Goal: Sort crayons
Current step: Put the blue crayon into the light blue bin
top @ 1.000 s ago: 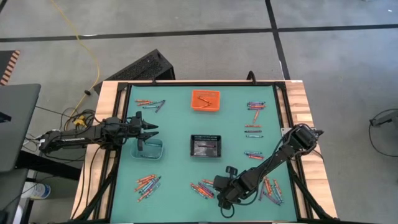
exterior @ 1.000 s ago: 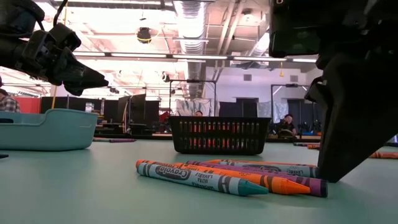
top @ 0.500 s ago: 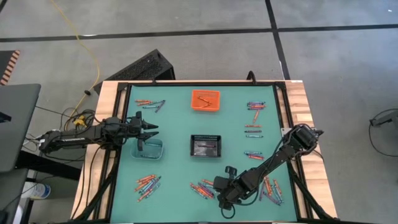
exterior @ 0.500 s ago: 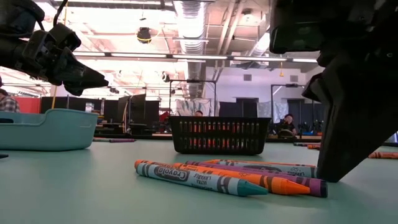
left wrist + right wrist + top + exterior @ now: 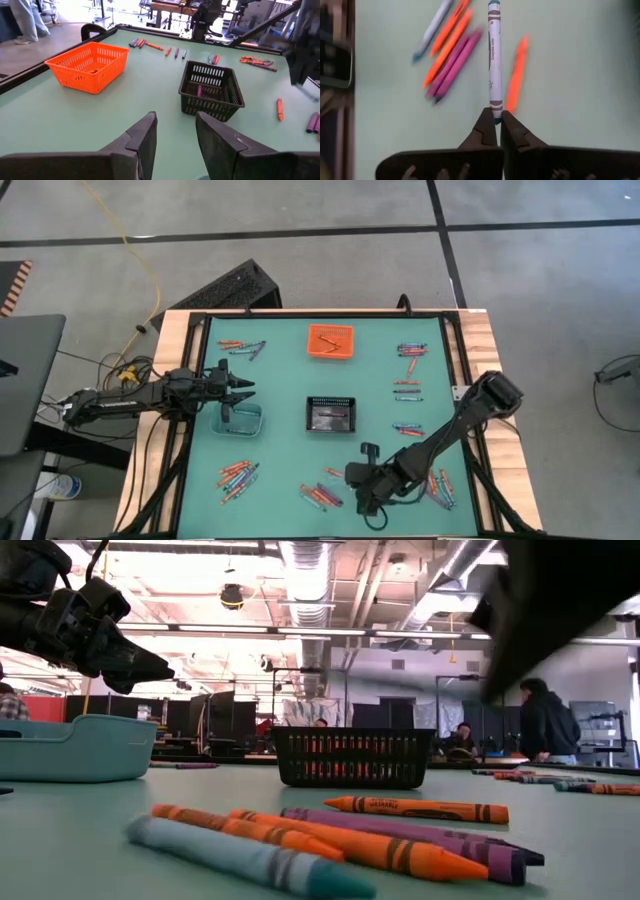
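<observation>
Right claw (image 5: 494,120) lifts a grey-blue crayon (image 5: 494,55) out of the front cluster.

The right claw is clenched on one end of the crayon, which hangs clear above the loose orange and purple crayons (image 5: 322,493) at the bench's (image 5: 285,450) near edge, probably so it can be carried off without dragging its neighbours. The left claw (image 5: 175,132) hovers spread and empty above the pale blue bin (image 5: 240,420), seemingly waiting by its drop spot. A second ago the right claw sat down among the cluster with fingers half apart; now it has snapped shut and risen, and the remaining crayons lie scattered further left. The orange basket (image 5: 331,342) and black basket (image 5: 331,414) are unmoved.
</observation>
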